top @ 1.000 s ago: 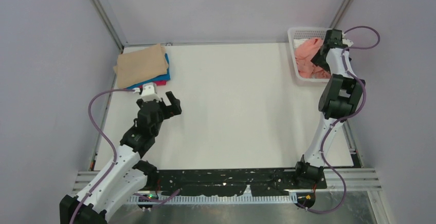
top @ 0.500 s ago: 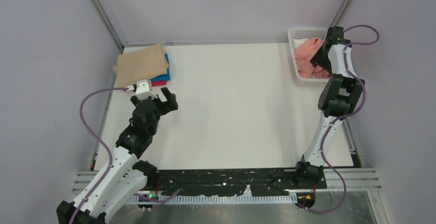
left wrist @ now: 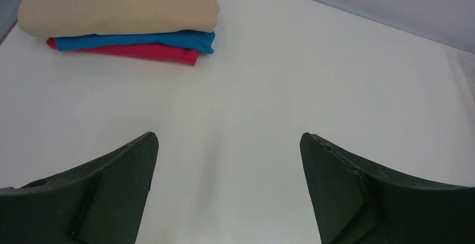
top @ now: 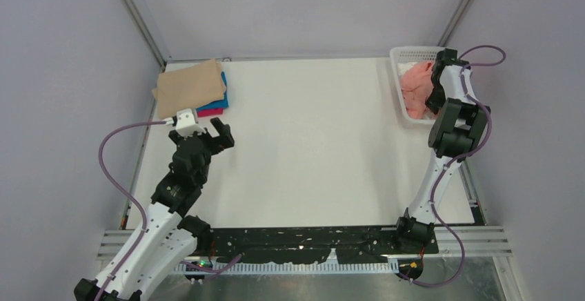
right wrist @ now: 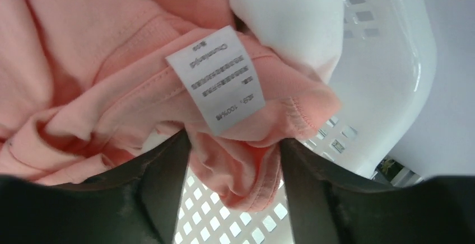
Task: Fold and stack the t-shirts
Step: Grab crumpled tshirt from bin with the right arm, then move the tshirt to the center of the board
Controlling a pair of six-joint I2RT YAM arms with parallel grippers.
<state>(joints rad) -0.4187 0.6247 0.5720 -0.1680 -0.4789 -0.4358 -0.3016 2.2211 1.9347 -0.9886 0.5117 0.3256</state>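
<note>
At the far left corner of the white table (left wrist: 269, 87): a neat stack of three folded shirts. On top, the tan shirt (left wrist: 117, 3). Under it, the blue shirt (left wrist: 134, 40). At the bottom, the magenta shirt (left wrist: 145, 52). Of the lower two, only thin strips on show along the near and right edges of the stack.

Just near of that stack, over bare tabletop: the left gripper (left wrist: 228, 137), with fingers spread wide apart, holding nothing and touching no cloth.

At the far right corner: the white lattice basket (top: 414, 50), with the crumpled salmon-pink shirt (top: 416, 83) heaped inside.

Down in the basket, reaching in from its right side: the right gripper (right wrist: 234, 140), closing on a bunched fold of the salmon-pink shirt close to a stitched hem, with cloth packed across the gap and pressed against both fingers.

Right beside the bunched fold: a white care label (right wrist: 215, 79), sewn to the shirt and lying flat, with print too small to read.

Below the fold, between the fingers: the open grid of the basket floor.
</note>
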